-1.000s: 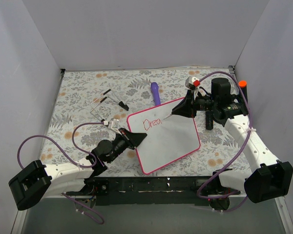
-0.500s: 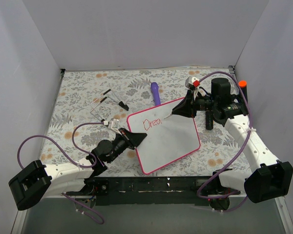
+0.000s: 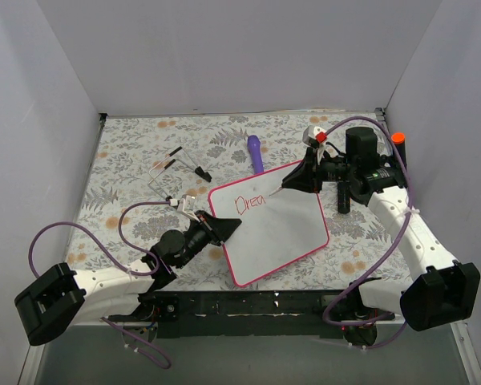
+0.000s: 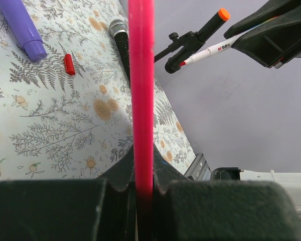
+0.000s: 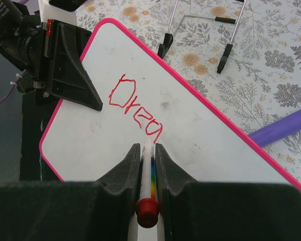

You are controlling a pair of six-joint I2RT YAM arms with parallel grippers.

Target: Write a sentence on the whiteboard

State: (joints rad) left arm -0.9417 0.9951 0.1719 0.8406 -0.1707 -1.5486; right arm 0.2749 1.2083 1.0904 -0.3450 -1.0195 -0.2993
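Right gripper [image 5: 148, 150] pinched tight on marker [image 5: 149, 168], tip held just off whiteboard [image 5: 205, 145] just past the red "Drea" of the sentence [image 5: 135, 108]. Left gripper [image 4: 143, 161] clamped on the board's pink frame at its left corner. Board lies mid floral tabletop [image 3: 128, 160]; purple stick [image 3: 255, 152] just beyond its far edge.

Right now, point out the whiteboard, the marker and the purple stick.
whiteboard [image 3: 284, 233], top view, bare white surface
marker [image 5: 148, 150], right wrist view, white barrel
purple stick [image 3: 255, 151], top view, middle of body
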